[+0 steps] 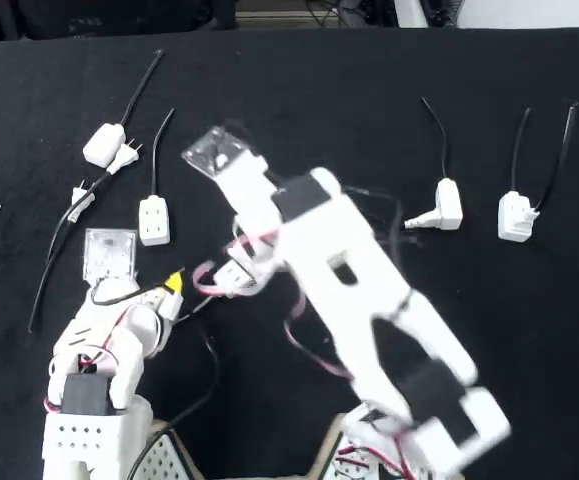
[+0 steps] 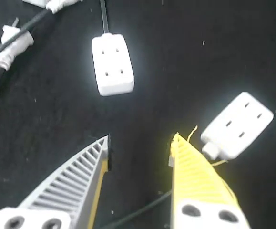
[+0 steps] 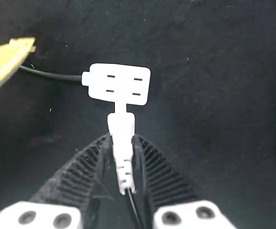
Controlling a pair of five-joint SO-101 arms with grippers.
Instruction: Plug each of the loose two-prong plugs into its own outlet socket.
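My right gripper (image 3: pixel 121 139) is shut on a white two-prong plug (image 3: pixel 121 125) with a thin black cord. The plug's front end meets the edge of a white outlet block (image 3: pixel 119 83); its prongs are hidden. In the high view this block (image 1: pixel 232 277) lies under the right arm, near the table's middle left. My left gripper (image 2: pixel 140 140) is open and holds nothing, its yellow finger (image 2: pixel 192 176) beside that same block (image 2: pixel 237 125). A second white outlet block (image 2: pixel 111 64) lies ahead of the left gripper (image 1: pixel 141 268). A loose small plug (image 1: pixel 81 200) lies at the far left.
A white block with a plug at its end (image 1: pixel 106 146) lies at the back left, with black cords trailing around it. Two more white pieces (image 1: pixel 447 207) (image 1: pixel 515 216) with cords sit at the right. The black table (image 1: pixel 349 90) is open at the back centre.
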